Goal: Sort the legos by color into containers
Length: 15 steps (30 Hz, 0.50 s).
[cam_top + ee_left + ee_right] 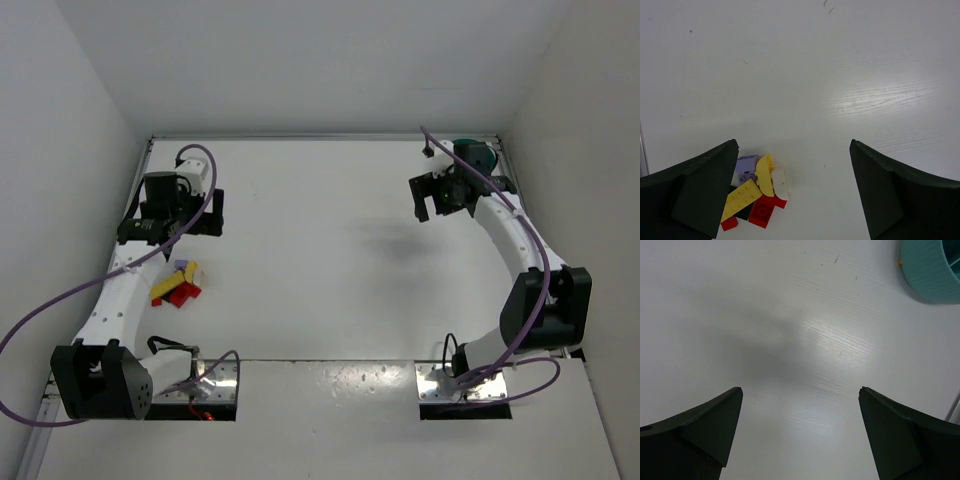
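**Zero legos (757, 192) seen sorted: pile at left, dish (932, 270) at far right**

Progress: looks like the start. All the bricks I can see sit in one heap on the desk (320, 260), and none shows inside the dish. Most of the dish's inside is out of view, so I can't rule out a piece in there. The whole sort appears left to do.

Left side: left hand (793, 150) is spread wide and holds nothing. In its wrist view the heap lies low in frame, close against the inner side of the left-hand finger and not centred in the gap. Bricks I can pick out:
- pale purple brick (746, 165)
- yellow plate (741, 199)
- curved yellow piece (764, 175)
- cream-white piece (780, 182)
- red brick (762, 212)

They touch and overlap. From above, the heap sits beside the left forearm, nearer the hand than the bases. My guess is the hand must draw back and drop to reach a single brick.

Middle: bare desk, only a soft shadow.

Right side: right hand (801, 390) is also parted and holds nothing, hovering over blank desk. The teal dish is in the far right corner, just beyond this hand and up-right in its wrist view. It is well apart from the heap. A tiny yellow speck (899, 262) sits by the dish's outer wall, too small to identify.
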### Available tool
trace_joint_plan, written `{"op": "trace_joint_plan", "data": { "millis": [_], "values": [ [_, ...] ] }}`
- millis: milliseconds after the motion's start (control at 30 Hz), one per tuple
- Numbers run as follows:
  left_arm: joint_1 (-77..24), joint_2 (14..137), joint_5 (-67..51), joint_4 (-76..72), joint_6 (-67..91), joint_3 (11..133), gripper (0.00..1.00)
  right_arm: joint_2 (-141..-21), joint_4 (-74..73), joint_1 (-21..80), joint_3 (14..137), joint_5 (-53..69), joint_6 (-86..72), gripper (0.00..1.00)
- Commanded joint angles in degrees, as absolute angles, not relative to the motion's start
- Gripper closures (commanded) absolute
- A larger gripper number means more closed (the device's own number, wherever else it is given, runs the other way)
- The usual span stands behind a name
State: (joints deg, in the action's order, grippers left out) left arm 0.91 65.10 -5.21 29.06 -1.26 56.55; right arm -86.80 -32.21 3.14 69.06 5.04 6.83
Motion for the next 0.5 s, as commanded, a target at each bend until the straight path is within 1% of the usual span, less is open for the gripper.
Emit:
{"op": "trace_joint_plan", "data": {
  "millis": [0, 167, 200, 233, 333, 400, 467],
  "values": [
    [1.49, 64.51, -7.29, 27.60, -3.50, 56.87, 0.00, -85.35, -30.33, 3.08, 70.05, 6.15, 6.50, 0.00],
    [1.49, 63.46, -9.40, 30.75, -9.57, 57.48, 0.00, -85.34, -32.60, 3.08, 71.45, 7.81, 9.40, 0.00],
    [1.49, 63.46, -8.10, 31.28, -10.36, 58.00, 0.00, -85.86, -33.30, 3.08, 71.98, 8.34, 9.40, 0.00],
    [1.49, 63.46, -3.82, 32.51, -10.37, 58.01, 0.00, -86.65, -35.14, 3.08, 73.29, 9.74, 11.06, 0.00],
    [2.19, 64.60, 0.34, 37.51, -12.99, 60.29, 0.00, -89.03, -40.66, 3.69, 76.62, 11.42, 13.35, 0.00],
    [3.25, 63.20, 2.11, 40.51, -15.89, 59.77, 0.00, -90.17, -43.75, 3.69, 78.30, 15.45, 15.81, 0.00],
    [5.44, 58.90, 2.72, 42.61, -21.60, 57.75, 0.00, -90.79, -47.27, 3.69, 79.62, 20.02, 17.57, 0.00]
  ]
}}
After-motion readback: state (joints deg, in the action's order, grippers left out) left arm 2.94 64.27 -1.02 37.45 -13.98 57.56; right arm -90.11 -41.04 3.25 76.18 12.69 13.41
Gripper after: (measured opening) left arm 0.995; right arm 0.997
